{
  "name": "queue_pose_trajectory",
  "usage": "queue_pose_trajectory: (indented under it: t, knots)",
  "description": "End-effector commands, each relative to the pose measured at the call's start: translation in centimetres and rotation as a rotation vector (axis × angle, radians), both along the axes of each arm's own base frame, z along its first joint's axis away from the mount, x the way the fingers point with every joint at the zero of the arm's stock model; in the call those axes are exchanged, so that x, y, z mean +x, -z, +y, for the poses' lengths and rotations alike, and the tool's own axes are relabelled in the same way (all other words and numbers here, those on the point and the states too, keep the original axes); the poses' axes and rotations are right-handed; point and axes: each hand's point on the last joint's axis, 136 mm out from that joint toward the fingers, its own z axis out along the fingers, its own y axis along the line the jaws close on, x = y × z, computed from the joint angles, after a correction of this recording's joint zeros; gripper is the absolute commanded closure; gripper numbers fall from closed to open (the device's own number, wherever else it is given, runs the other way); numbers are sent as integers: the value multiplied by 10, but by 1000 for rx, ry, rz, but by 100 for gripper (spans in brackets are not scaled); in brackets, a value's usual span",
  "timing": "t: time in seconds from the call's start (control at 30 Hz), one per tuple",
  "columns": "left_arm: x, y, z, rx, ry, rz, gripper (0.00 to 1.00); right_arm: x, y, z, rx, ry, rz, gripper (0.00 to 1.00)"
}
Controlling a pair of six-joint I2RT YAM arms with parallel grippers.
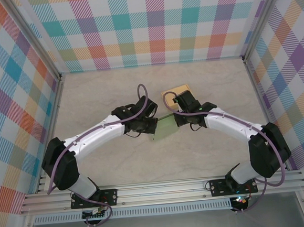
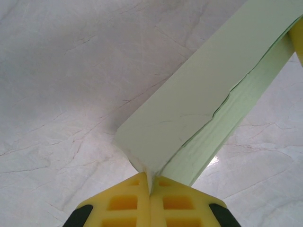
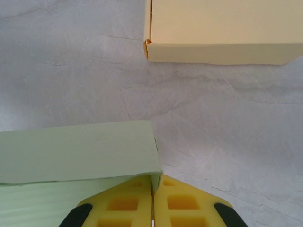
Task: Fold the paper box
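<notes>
The paper box (image 1: 164, 126) is a pale green flat piece held above the table between my two arms. In the left wrist view the green paper box (image 2: 189, 109) runs up to the right, and my left gripper (image 2: 150, 185) is shut on its near corner. In the right wrist view the same green paper box (image 3: 75, 151) lies at the left, with my right gripper (image 3: 153, 185) shut on its corner. From above, the left gripper (image 1: 149, 127) pinches the box's left end and the right gripper (image 1: 180, 118) its right end.
A folded tan box (image 1: 176, 96) stands on the marble table (image 1: 108, 90) just behind the right gripper; it is also at the top of the right wrist view as a tan box (image 3: 218, 33). Checkered walls (image 1: 155, 24) enclose the table on three sides.
</notes>
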Motion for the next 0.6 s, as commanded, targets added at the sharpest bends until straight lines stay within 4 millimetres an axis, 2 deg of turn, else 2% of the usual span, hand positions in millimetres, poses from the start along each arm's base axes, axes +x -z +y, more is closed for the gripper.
queue_pose_trajectory:
  t: [0.0, 0.57]
  knots:
    - [6, -25, -19, -144, 18, -42, 100, -24, 33, -3, -89, -57, 121, 91]
    - [14, -29, -13, -254, -32, -9, 100, -26, 43, -3, -201, -77, 115, 92]
